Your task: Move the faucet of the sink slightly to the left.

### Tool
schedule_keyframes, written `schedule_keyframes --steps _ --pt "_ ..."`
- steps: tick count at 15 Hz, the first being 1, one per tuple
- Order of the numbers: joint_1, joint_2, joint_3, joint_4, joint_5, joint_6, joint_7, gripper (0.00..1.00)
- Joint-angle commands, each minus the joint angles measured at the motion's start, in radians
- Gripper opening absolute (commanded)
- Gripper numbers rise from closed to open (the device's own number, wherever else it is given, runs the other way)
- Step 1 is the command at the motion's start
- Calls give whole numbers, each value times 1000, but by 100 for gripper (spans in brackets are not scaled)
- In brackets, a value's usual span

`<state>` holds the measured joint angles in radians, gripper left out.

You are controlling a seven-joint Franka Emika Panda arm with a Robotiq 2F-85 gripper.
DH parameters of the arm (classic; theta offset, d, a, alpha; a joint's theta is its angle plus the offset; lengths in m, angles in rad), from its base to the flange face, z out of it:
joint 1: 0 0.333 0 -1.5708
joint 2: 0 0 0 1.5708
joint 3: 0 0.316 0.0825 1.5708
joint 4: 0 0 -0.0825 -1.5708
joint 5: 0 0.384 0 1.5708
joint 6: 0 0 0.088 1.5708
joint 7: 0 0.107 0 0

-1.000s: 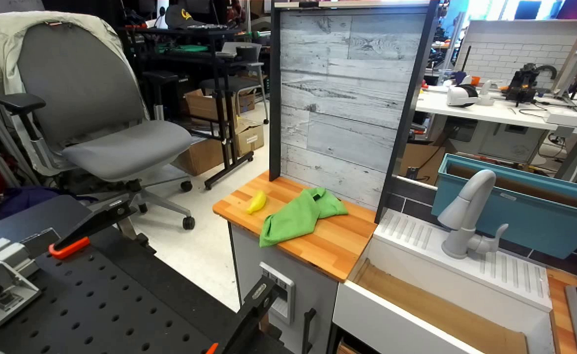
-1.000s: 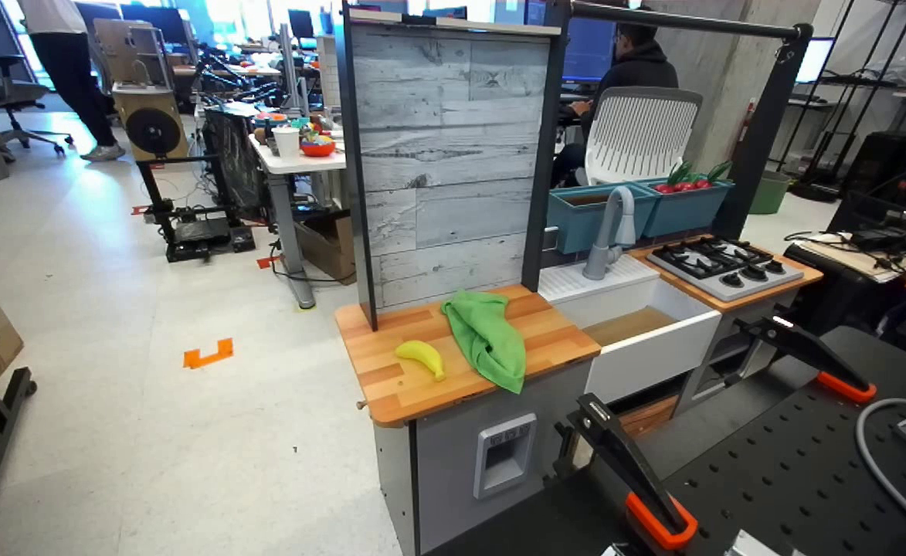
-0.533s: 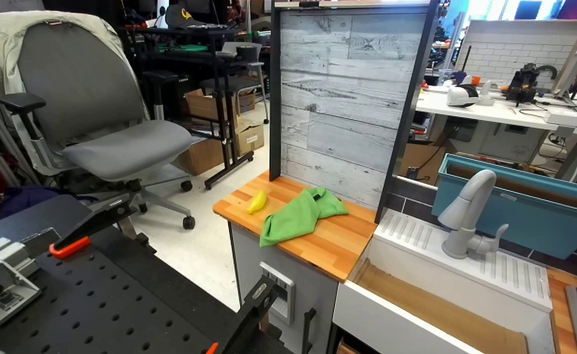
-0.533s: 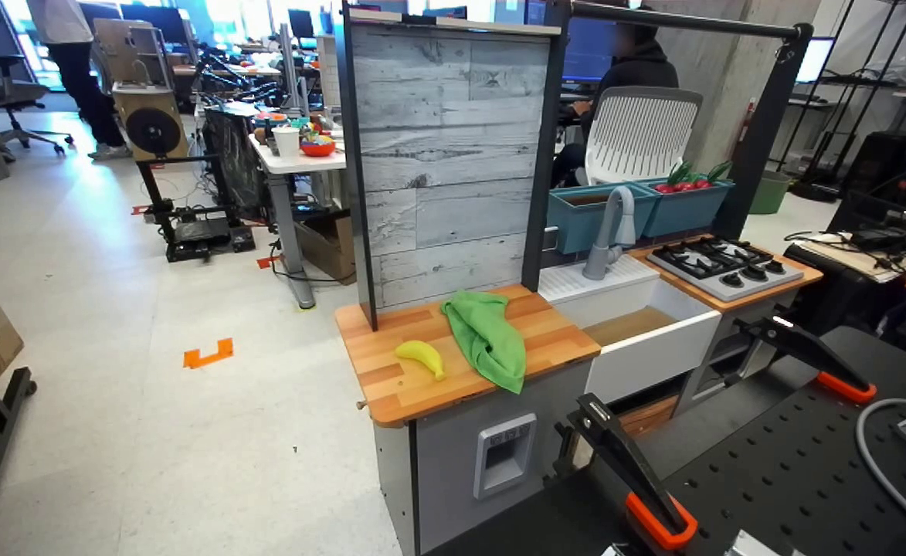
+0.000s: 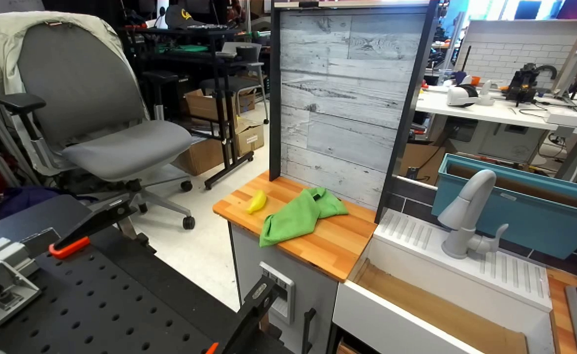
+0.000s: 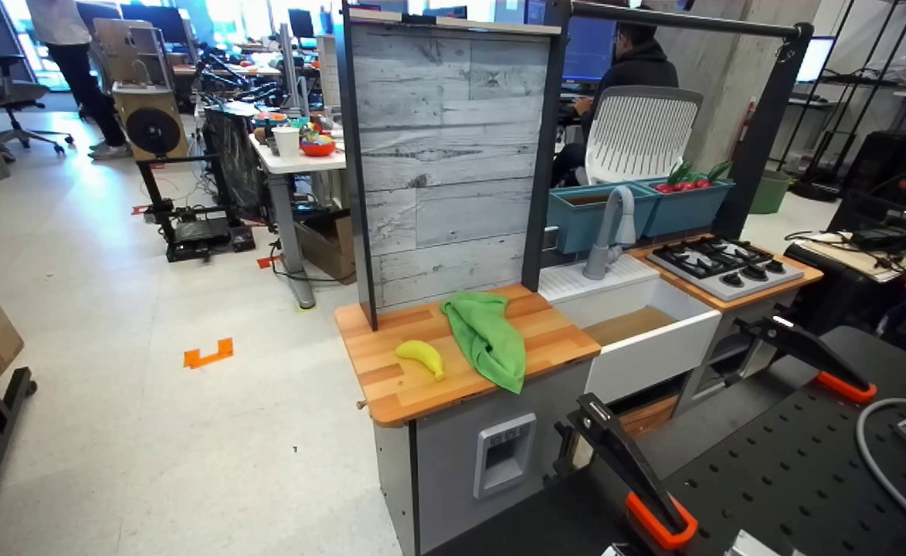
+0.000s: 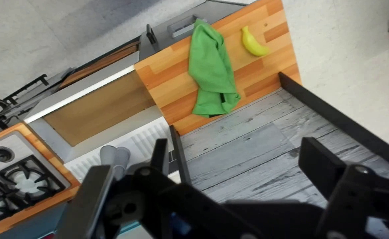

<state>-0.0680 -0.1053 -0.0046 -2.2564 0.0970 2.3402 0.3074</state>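
Observation:
The faucet is pale grey and stands upright on the ribbed back ledge of the sink. Its curved spout leans over to the left in this exterior view. It also shows in an exterior view and in the wrist view, where its lower part is hidden behind a gripper part. The white sink has a brown basin floor; it shows in an exterior view and in the wrist view. My gripper is open and empty, its black fingers wide apart, high above the scene. I cannot make it out in either exterior view.
A green cloth and a yellow banana lie on the wooden counter. A tall wood-look panel rises behind it. A teal bin stands behind the faucet. A stove is beside the sink.
The faucet, sink, cloth and banana have not moved. A small dark shape has come in at the top edge of an exterior view; I cannot tell what it is.

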Motion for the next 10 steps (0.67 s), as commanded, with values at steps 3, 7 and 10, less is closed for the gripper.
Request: schedule_keyframes --steps 3,7,10 --pt "-41 223 -77 146 -30 94 -44 100" --pt "-60 381 -124 253 -32 144 -77 100" --pt "-84 501 -144 332 -13 189 -116 100"
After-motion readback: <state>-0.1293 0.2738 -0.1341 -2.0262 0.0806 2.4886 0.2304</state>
